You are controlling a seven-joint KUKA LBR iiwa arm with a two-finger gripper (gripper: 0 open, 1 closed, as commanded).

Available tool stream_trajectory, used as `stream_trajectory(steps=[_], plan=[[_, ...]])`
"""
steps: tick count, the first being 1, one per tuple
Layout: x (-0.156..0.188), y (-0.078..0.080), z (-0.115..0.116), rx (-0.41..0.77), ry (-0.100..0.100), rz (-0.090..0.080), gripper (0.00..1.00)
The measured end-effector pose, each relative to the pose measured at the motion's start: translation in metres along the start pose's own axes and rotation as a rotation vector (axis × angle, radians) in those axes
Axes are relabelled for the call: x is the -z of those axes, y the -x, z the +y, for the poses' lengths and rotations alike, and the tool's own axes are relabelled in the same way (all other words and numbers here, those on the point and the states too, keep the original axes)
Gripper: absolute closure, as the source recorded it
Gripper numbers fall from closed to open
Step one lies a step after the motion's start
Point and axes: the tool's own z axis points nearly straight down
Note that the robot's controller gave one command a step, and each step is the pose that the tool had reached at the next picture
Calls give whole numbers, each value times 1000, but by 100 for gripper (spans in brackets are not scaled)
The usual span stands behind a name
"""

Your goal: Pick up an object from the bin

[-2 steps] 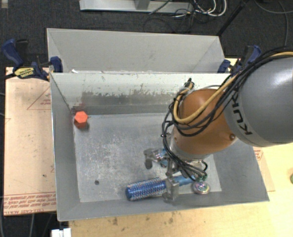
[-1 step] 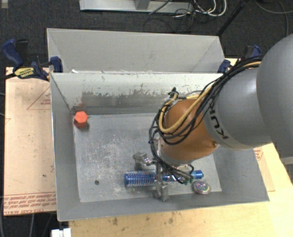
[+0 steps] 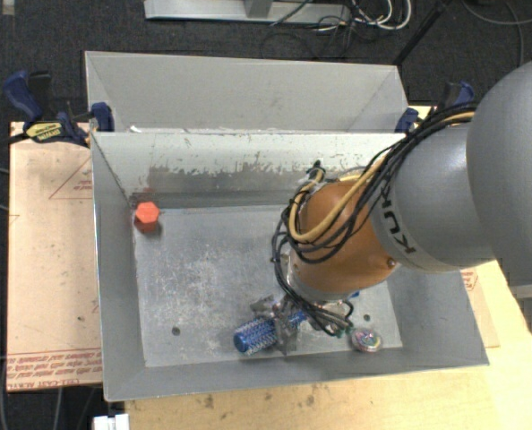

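1. The arm (image 3: pixel 490 177) comes into the grey bin (image 3: pixel 194 276) from the right and bends down low. This puts the tool (image 3: pixel 282 319) close to the bin floor, near the front wall.
2. The tool is right beside a blue bristly roller (image 3: pixel 255 336). Nothing else lies as close, so I guess this is the one to pick.
3. The orange cover (image 3: pixel 338 240) and the cables (image 3: pixel 306 218) on the wrist hang over the tool. Because of that, I cannot tell if the tool is wide or narrow, or if it has the roller.
4. The roller lies on its side on the bin floor, near the front and about the middle. It is a short, bright blue tube with little spikes all over.
5. I think the roller is light. It may roll away if it gets bumped.
6. A small round shiny thing (image 3: pixel 366 339) lies just right of the tool, apart from the roller.
7. A little orange block (image 3: pixel 146 216) sits far off in the back left corner.
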Motion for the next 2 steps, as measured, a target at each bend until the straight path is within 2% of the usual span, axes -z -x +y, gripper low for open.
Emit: stream_trajectory(steps=[1,2], plan=[[103,33,-29,-14,-5,-10,100],[173,14,-19,22,-4,-7,100]])
